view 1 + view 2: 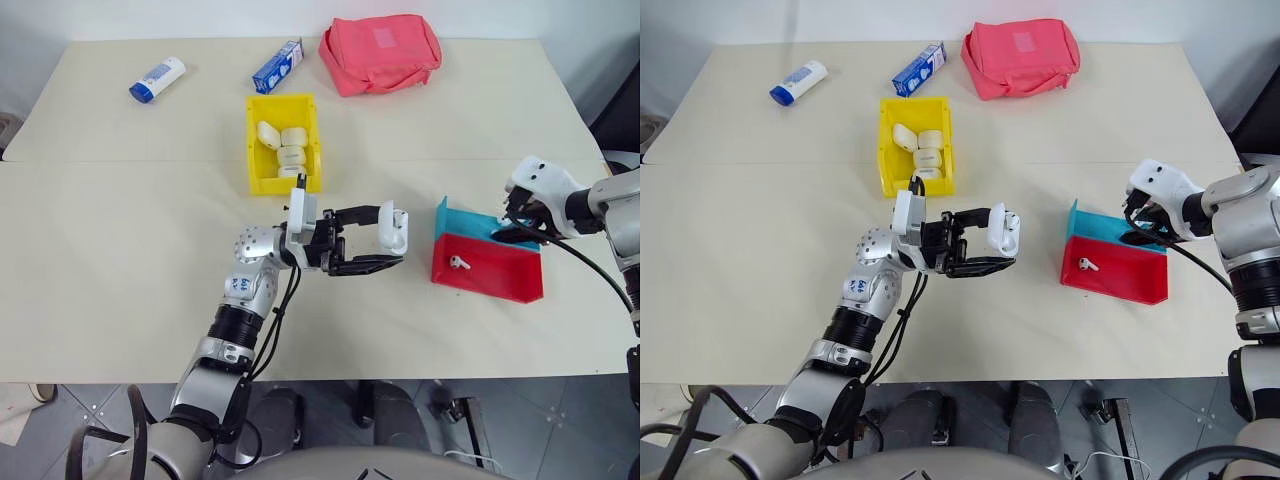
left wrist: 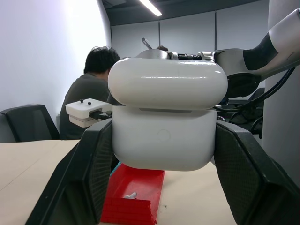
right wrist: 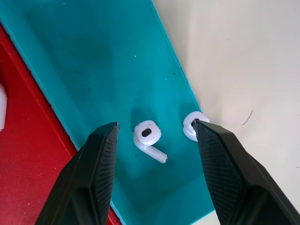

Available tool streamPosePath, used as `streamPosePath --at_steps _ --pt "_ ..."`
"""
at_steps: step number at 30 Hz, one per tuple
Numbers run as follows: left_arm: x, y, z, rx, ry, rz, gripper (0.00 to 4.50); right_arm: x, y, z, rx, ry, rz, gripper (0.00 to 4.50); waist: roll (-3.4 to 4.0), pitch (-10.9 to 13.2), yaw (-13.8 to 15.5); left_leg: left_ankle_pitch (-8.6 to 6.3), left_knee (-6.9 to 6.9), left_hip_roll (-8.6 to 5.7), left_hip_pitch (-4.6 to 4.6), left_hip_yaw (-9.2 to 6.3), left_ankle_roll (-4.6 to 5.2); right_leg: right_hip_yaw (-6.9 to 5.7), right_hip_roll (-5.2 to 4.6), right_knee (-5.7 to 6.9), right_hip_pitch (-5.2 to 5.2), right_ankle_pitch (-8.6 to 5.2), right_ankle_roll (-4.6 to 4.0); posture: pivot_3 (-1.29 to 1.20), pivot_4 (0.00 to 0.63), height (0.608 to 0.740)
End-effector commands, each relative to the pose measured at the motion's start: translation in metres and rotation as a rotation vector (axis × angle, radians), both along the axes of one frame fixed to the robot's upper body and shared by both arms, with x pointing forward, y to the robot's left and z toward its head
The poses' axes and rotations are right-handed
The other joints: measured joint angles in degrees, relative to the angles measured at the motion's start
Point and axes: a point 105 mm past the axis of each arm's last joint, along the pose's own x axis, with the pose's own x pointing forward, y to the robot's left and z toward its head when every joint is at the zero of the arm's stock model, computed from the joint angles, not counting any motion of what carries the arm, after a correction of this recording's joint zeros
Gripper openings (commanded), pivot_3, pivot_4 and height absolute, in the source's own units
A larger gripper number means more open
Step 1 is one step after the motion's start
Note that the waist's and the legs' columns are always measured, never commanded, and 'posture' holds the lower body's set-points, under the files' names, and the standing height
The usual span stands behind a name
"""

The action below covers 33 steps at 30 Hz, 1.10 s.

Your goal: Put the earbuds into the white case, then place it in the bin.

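Note:
My left gripper (image 1: pixel 386 242) is shut on the white case (image 1: pixel 393 229) and holds it above the middle of the table. In the left wrist view the case (image 2: pixel 164 136) sits between both fingers with its lid (image 2: pixel 167 82) on top; how far the lid is raised I cannot tell. My right gripper (image 1: pixel 515 232) hangs open over the teal tray (image 1: pixel 462 221). In the right wrist view one earbud (image 3: pixel 146 136) lies between the fingers and a second earbud (image 3: pixel 192 123) lies beside one fingertip. Another earbud (image 1: pixel 459 263) lies in the red tray (image 1: pixel 495 275). The yellow bin (image 1: pixel 270 185) stands further back.
Several cream cases (image 1: pixel 283 148) lie in the bin. Along the table's far edge are a blue-and-white tube (image 1: pixel 157 79), a blue box (image 1: pixel 278 66) and a pink pouch (image 1: pixel 380 52). A person (image 2: pixel 89 93) sits beyond the table in the left wrist view.

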Motion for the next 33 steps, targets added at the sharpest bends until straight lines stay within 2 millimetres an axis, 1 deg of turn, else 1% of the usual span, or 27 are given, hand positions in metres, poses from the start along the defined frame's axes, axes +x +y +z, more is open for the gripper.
streamPosePath --at_steps 1,6,9,11,17,23,33 --pt "-0.003 0.001 0.007 -0.022 -0.033 0.003 2.8 0.002 0.003 0.013 -0.013 -0.039 0.034 2.66 0.0 0.0 0.0 0.0 0.0 0.0 0.0 0.0 0.0 0.0 0.0 0.0 0.0 0.0 0.0 0.0 0.15 0.74" --pt "-0.002 0.0 0.008 -0.022 -0.032 0.004 2.8 0.001 0.003 0.013 -0.014 -0.035 0.044 2.66 0.0 0.0 0.0 0.0 0.0 0.0 0.0 0.0 0.0 0.0 0.0 0.0 0.0 0.0 0.0 0.0 0.15 0.74" --pt "-0.002 0.0 0.008 -0.022 -0.032 0.004 2.8 0.0 0.004 0.013 -0.012 -0.033 0.051 2.08 0.0 0.0 0.0 0.0 0.0 0.0 0.0 0.0 0.0 0.0 0.0 0.0 0.0 0.0 0.0 0.0 0.15 0.74" --pt "-0.002 0.0 0.008 -0.022 -0.032 0.003 2.8 0.002 0.004 0.014 -0.016 -0.038 0.044 1.44 0.0 0.0 0.0 0.0 0.0 0.0 0.0 0.0 0.0 0.0 0.0 0.0 0.0 0.0 0.0 0.0 0.15 0.74" --pt "-0.001 -0.001 0.008 -0.023 -0.03 0.006 2.8 0.0 0.003 0.016 -0.023 -0.031 0.058 1.44 0.0 0.0 0.0 0.0 0.0 0.0 0.0 0.0 0.0 0.0 0.0 0.0 0.0 0.0 0.0 0.0 0.15 0.74" --pt "-0.001 -0.001 0.008 -0.024 -0.03 0.007 2.8 -0.001 -0.001 0.011 -0.029 0.002 0.039 1.44 0.0 0.0 -0.01 0.0 0.0 0.0 0.0 0.0 0.0 0.0 0.0 0.0 0.0 0.0 0.0 0.0 0.15 0.74" --pt "-0.001 0.001 0.007 -0.022 -0.03 0.013 2.8 0.006 -0.007 0.008 -0.047 0.018 0.018 1.44 0.0 0.0 -0.02 0.0 0.0 0.0 0.0 0.01 0.0 0.01 0.0 0.0 0.0 0.0 0.0 0.0 0.15 0.74"
